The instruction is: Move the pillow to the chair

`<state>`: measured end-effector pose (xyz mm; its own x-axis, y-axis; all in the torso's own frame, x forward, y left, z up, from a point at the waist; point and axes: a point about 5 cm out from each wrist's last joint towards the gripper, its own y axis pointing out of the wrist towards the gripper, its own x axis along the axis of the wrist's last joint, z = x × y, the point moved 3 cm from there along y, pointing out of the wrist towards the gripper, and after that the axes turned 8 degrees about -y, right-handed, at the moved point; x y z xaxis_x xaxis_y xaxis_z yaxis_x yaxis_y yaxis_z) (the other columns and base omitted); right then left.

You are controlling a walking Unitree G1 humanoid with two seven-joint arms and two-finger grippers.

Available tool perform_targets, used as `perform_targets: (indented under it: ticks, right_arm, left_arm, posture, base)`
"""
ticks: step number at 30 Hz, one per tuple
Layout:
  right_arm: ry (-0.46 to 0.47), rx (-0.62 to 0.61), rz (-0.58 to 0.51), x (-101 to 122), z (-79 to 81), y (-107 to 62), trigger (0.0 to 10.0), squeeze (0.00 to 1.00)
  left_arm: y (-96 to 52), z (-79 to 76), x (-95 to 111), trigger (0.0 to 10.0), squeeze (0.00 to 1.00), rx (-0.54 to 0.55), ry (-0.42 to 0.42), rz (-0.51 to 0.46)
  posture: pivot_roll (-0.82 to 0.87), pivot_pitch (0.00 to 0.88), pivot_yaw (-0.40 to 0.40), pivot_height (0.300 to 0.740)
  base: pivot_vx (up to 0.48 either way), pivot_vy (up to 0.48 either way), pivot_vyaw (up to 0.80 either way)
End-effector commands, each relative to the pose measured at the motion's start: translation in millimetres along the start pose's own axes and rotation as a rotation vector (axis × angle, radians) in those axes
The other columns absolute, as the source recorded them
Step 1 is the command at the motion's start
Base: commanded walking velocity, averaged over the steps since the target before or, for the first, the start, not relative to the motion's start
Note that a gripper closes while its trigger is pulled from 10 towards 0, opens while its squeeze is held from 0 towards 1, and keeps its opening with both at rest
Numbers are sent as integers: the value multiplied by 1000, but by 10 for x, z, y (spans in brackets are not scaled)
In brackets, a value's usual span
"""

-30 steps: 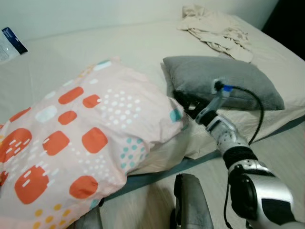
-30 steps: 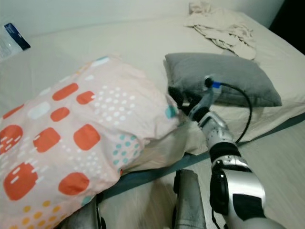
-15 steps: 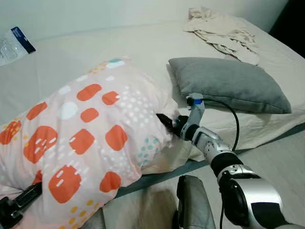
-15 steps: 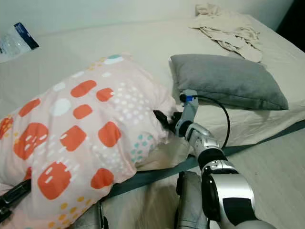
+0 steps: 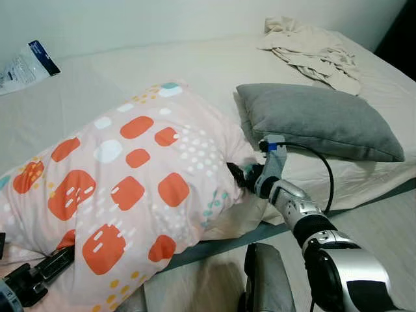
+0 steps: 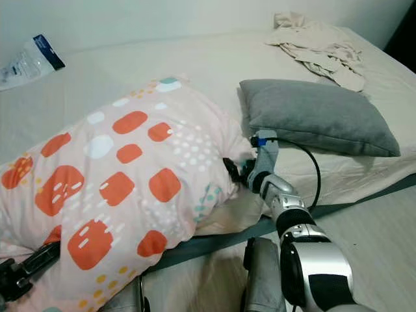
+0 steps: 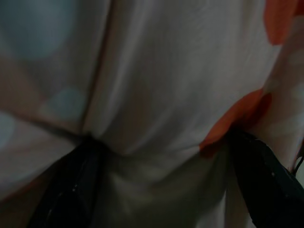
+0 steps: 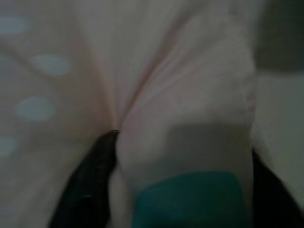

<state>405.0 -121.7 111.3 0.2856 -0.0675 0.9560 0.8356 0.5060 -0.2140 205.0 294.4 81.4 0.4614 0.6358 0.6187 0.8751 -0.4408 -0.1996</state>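
We hold the patterned pillow (image 5: pixel 123 195) between both claws at the near edge of the bed (image 5: pixel 130 71). Our right claw (image 5: pixel 236 175) pinches a fold of its fabric at one end, and our left claw (image 5: pixel 55 265) presses into its top near the opposite end. Just beyond our right claw lies a grey pillow (image 5: pixel 318 120).

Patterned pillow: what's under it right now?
The patterned pillow lies on the bed, overhanging its near edge. The left tool presses into its top; the right tool presses into its side. The bed beneath is covered.
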Motion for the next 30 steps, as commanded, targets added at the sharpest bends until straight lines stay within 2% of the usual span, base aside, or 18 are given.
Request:
perform_targets:
  ticks: [1, 6, 7, 8, 9, 10, 11, 18, 19, 20, 21, 22, 25, 30]
  right_arm:
    - [47, 130, 87, -300, 296, 60, 0, 0]
    - [49, 153, 70, -285, 369, 90, 0, 0]
    - [50, 156, 57, -272, 387, 99, 0, 0]
    - [58, 158, 40, -250, 405, 109, 0, 0]
    - [58, 158, 40, -250, 405, 109, 0, 0]
    - [53, 150, 21, -222, 409, 118, 0, 0]
    - [26, 137, -8, -176, 415, 128, 0, 0]
    - [-10, 125, -90, -45, 419, 125, 0, 0]
    - [-12, 118, -103, -29, 416, 122, 0, 0]
    - [-13, 114, -109, -24, 414, 120, 0, 0]
    - [-12, 113, -111, -27, 414, 117, 0, 0]
    - [-8, 108, -115, -32, 412, 113, 0, 0]
    - [0, 101, -120, -40, 410, 109, 0, 0]
    - [3, 81, -137, -44, 399, 94, 0, 0]
  left_arm:
    - [232, -167, -171, 10000, 1000, -70, 18, 68]
    - [307, -221, -193, 10000, 1000, -79, 53, 71]
    - [338, -245, -200, 10000, 949, -83, 58, 71]
    - [370, -279, -203, 10000, 612, -93, 65, 67]
    - [370, -279, -203, 10000, 612, -93, 65, 67]
    - [401, -302, -205, 10000, 224, -94, 76, 63]
    - [455, -346, -214, 10000, 0, -99, 93, 57]
    - [628, -448, -235, 10000, 0, -101, 155, 29]
    - [663, -423, -215, 8980, 0, -70, 169, 5]
    - [697, -371, -188, 3922, 0, -19, 179, -22]
    - [718, -318, -165, 0, 0, 28, 179, -44]
    - [736, -265, -145, 0, 0, 75, 186, -66]
    - [769, -230, -121, 0, 0, 110, 200, -95]
    - [862, -224, -37, 0, 0, 169, 247, -170]
  posture:
    - [107, 225, -47, 542]
    - [108, 220, -49, 542]
    - [107, 217, -50, 542]
    - [107, 216, -50, 542]
    - [107, 216, -50, 542]
    - [107, 214, -51, 542]
    - [105, 209, -53, 542]
    - [107, 199, -59, 542]
    - [105, 196, -59, 542]
    - [103, 194, -58, 542]
    - [102, 193, -58, 542]
    - [102, 182, -57, 542]
    - [101, 184, -56, 542]
    - [100, 172, -52, 542]
  base:
    - [0, 0, 0]
    - [0, 0, 0]
    - [0, 0, 0]
    - [0, 0, 0]
    - [0, 0, 0]
    - [0, 0, 0]
    - [0, 0, 0]
    - [0, 0, 0]
    - [0, 0, 0]
    - [0, 0, 0]
    - [0, 0, 0]
    - [0, 0, 0]
    - [0, 0, 0]
    - [0, 0, 0]
